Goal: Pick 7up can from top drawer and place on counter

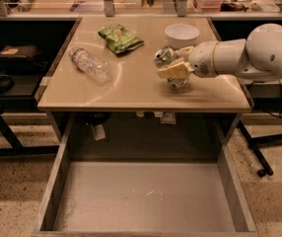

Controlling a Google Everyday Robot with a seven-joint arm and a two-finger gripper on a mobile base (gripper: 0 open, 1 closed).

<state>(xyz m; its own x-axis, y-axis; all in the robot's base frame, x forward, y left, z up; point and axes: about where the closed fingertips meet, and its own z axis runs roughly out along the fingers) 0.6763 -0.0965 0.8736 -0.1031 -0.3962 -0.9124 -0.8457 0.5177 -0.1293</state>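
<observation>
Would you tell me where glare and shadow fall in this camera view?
Camera view: warm light puts a pale sheen on the counter beside the plastic bottle; the gripper, opening around the tilted 7up can above the counter's right side, casts a soft shadow beneath; the top drawer is darkest at its back.

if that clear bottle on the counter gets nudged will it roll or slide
Probably rolls: the clear bottle lies sideways on the glossy counter. It looks empty, so likely light. The pincer, opening around the 7up can, hovers beside the white bowl.
</observation>
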